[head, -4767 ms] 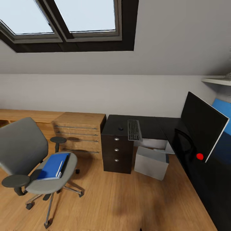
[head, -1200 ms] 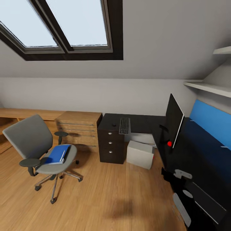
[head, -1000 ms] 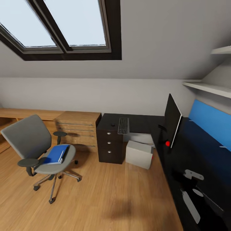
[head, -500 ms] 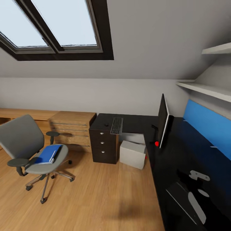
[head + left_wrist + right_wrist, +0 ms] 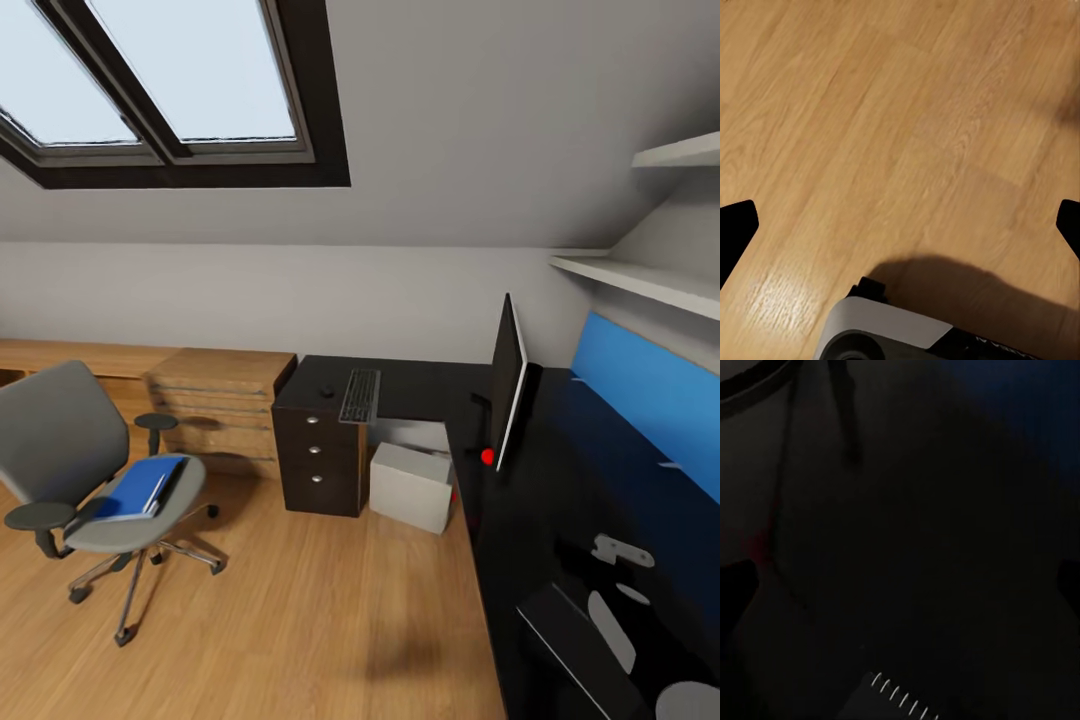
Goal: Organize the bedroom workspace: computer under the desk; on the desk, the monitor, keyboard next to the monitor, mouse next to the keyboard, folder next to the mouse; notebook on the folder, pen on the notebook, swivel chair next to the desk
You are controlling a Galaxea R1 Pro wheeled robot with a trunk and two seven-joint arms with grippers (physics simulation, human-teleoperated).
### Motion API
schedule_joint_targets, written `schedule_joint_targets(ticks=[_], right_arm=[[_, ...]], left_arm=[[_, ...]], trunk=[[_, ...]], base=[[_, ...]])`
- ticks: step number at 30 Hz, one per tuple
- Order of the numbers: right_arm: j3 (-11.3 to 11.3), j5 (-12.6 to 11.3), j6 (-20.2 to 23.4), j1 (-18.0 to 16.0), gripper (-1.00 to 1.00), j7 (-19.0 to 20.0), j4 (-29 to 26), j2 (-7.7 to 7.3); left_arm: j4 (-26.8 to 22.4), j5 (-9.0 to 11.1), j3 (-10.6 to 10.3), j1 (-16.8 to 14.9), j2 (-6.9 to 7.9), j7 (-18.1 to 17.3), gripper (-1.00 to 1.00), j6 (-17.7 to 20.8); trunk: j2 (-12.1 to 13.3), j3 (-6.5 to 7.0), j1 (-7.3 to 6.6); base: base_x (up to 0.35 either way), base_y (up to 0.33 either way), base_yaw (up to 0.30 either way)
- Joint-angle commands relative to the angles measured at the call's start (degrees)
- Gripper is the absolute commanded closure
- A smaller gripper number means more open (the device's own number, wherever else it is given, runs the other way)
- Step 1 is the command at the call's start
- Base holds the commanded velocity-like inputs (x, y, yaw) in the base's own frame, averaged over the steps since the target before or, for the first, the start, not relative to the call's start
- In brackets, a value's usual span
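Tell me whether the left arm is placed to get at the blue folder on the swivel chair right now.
Probably not. The blue folder lies on the swivel chair across open wooden floor, well off from the robot. The left wrist view shows only floor below the left gripper. Nothing blocks the way; the base would have to drive closer.

The swivel chair [image 5: 75, 480] is cut off by the head view's left edge. The monitor [image 5: 507, 380] is seen nearly edge-on, so its screen cannot be read. The mouse [image 5: 327, 391] is too small for detail. In the right wrist view the counter [image 5: 945, 547] is too dark to make out; a spiral-bound edge [image 5: 904, 699] is cropped there.
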Motion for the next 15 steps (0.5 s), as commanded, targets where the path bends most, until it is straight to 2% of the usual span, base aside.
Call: schedule_joint_targets(ticks=[1, 15], right_arm=[[0.1, -0.41, 0.26, -0.1, -1.0, -0.2, 0.23, -0.02], [0.57, 2.83, 0.4, -2.7, -1.0, 0.13, 6.09, 0.26]], left_arm=[[-0.03, 0.53, -0.49, -0.05, 0.08, 0.43, -1.0, -0.28], [-0.03, 0.4, -0.51, -0.05, 0.08, 0.35, -1.0, -0.31]], trunk=[[-0.08, -0.09, 0.02], [-0.08, -0.09, 0.02]], base=[[0.043, -0.011, 0.0], [0.008, -0.002, 0.0]])
